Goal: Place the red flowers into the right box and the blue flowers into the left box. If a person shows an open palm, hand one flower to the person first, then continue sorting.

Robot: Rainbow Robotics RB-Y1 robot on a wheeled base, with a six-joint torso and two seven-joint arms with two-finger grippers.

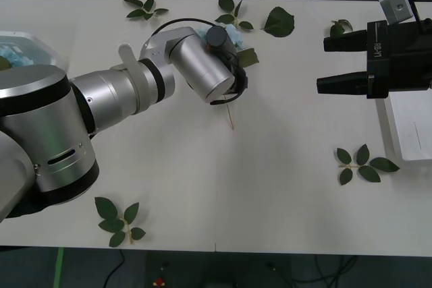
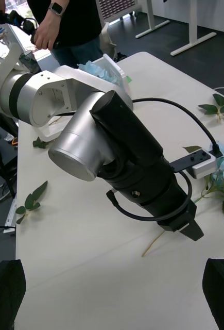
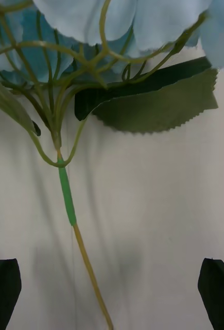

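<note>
A blue flower [image 1: 233, 32] lies on the white table at the back centre, its stem end [image 1: 231, 125] pointing toward me. My left gripper [image 3: 109, 289] hangs open just above it, straddling the thin stem [image 3: 86, 258], with the pale blue head [image 3: 117, 20] and a broad leaf [image 3: 158, 105] ahead of the fingers. My right gripper [image 1: 322, 65] hovers open and empty at the right, beside the right box [image 1: 405, 126]. The left box [image 1: 20, 48] at the far left holds blue flowers. The red flowers are out of view.
Loose green leaf sprigs lie about the table: at the back [image 1: 147, 10], one large leaf [image 1: 278, 21], one near the right box [image 1: 364, 164] and one at the front left [image 1: 118, 220]. The left arm's cable [image 2: 194, 124] loops over its wrist.
</note>
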